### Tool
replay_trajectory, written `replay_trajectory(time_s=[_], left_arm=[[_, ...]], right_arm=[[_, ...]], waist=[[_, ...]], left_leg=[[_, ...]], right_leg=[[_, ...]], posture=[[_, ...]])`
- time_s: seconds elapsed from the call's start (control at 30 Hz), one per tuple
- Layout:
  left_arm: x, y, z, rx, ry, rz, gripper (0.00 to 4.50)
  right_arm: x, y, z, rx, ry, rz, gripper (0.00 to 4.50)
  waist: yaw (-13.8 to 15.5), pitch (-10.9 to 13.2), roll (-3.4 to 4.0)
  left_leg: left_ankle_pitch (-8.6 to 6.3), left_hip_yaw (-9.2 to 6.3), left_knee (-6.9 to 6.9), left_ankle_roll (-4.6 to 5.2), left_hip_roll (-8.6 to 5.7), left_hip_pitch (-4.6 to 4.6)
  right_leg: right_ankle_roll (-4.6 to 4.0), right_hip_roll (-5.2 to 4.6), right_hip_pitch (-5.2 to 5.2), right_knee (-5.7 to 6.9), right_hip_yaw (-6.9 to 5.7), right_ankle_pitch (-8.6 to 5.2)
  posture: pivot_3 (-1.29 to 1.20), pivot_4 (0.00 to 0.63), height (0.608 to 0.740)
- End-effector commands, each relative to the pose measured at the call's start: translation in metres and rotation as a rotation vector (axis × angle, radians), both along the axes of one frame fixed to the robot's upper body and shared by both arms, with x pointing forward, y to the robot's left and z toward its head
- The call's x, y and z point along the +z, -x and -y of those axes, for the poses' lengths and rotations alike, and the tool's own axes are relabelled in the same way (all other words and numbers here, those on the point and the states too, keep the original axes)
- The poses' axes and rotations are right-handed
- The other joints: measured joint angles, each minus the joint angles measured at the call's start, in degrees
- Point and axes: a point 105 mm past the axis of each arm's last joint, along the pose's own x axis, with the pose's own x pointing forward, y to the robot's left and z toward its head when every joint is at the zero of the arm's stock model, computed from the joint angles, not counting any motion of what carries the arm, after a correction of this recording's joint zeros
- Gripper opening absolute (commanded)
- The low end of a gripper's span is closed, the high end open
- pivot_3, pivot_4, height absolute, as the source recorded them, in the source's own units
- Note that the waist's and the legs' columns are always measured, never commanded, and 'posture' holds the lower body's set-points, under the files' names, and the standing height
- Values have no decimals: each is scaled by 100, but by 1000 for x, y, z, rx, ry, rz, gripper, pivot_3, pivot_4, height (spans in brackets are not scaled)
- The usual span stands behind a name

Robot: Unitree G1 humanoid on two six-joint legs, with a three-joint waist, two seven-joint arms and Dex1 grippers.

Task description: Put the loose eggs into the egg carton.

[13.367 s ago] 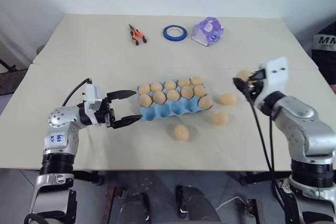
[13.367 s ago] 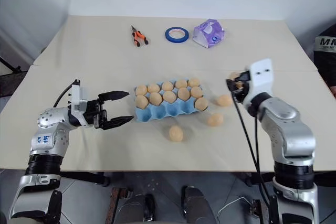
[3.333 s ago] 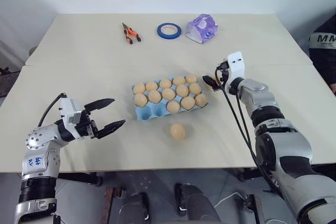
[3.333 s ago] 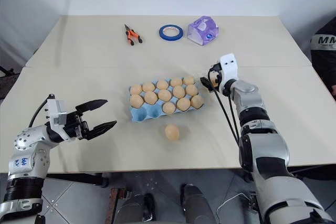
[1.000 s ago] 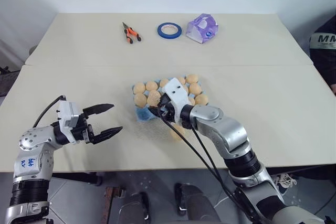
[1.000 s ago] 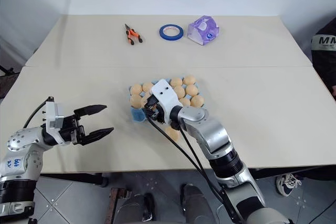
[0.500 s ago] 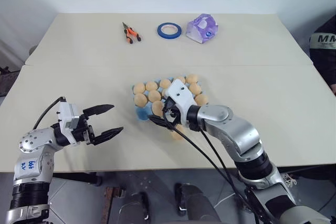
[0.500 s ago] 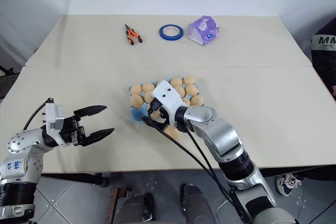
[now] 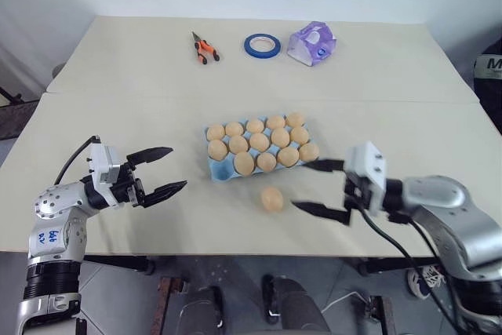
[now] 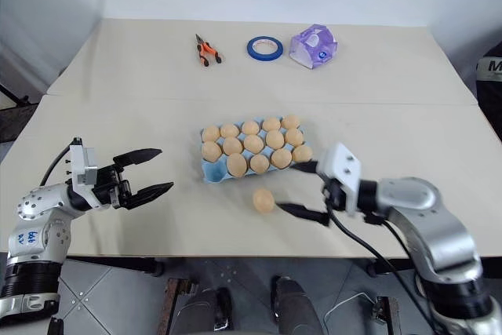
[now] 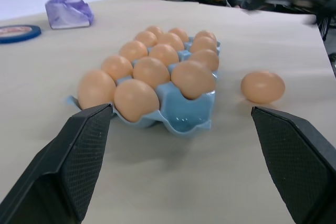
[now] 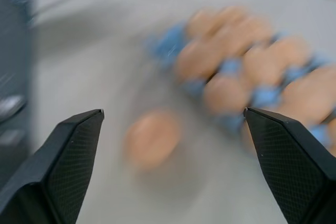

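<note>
The light-blue egg carton (image 9: 222,169) sits mid-table with several tan eggs in its cups; its near left corner cup shows bare blue. One loose egg (image 9: 272,198) lies on the table just in front of the carton. My right gripper (image 9: 299,185) is open, level and pointing left, its tips a little to the right of that egg and apart from it. My left gripper (image 9: 178,167) is open and empty, left of the carton and pointing at it. The left wrist view shows the carton (image 11: 184,116) between its fingers and the loose egg (image 11: 262,86) beyond the right one.
At the far side of the table lie orange-handled pliers (image 9: 205,49), a blue tape ring (image 9: 261,45) and a purple-and-white packet (image 9: 311,43). A seam crosses the table (image 9: 118,96) behind the carton. A dark garment (image 9: 490,68) shows at the right edge.
My right gripper has opened and drawn back to the right, off the carton, leaving an egg in the front row. The left arm has moved a little.
</note>
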Motion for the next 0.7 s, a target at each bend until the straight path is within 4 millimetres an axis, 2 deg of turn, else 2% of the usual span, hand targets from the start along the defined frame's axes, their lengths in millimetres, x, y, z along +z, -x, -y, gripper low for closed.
replay_trajectory(time_s=[0.03, 0.2, 0.4, 0.47, 0.57, 0.7], left_arm=[[7, 1, -4, 5, 4, 40, 4500], [7, 2, -11, 15, -6, 35, 4500], [8, 2, -13, 12, -12, 39, 4500], [9, 2, -13, 8, -13, 42, 4500], [11, 1, -12, 1, -14, 46, 4500], [12, 1, -12, -7, -14, 45, 4500]], right_arm=[[18, 15, 19, 66, -60, 28, 4471], [9, 28, 47, 56, -10, -31, 4471], [5, 32, 49, 31, -24, -28, 4471], [4, 31, 44, 15, -36, -10, 4471], [11, 17, 19, -67, -103, 48, 4471], [7, 8, -15, -143, -146, 14, 4471]], waist=[[-9, 1, -2], [17, 0, -3], [17, 0, -3], [28, 0, -4], [10, -1, -5], [-11, -1, -5]], left_leg=[[0, 0, 5, 0, 0, 1], [3, -3, 12, 2, -1, 9], [4, -3, 12, 3, -1, 9], [3, -3, 10, 3, -2, 9], [3, -2, 11, 2, 0, 9], [5, -3, 12, -14, 2, 11]], right_leg=[[3, 1, 1, 4, 2, 2], [4, -2, 8, 6, 2, 3], [3, -5, 8, 7, 4, 3], [3, -5, 8, 7, 3, 3], [3, -5, 8, 9, 5, 3], [-4, -5, 5, 15, 7, 6]], posture=[[0, 150, 740], [0, 150, 740], [0, 150, 740], [0, 150, 740], [0, 150, 740], [0, 150, 740]])
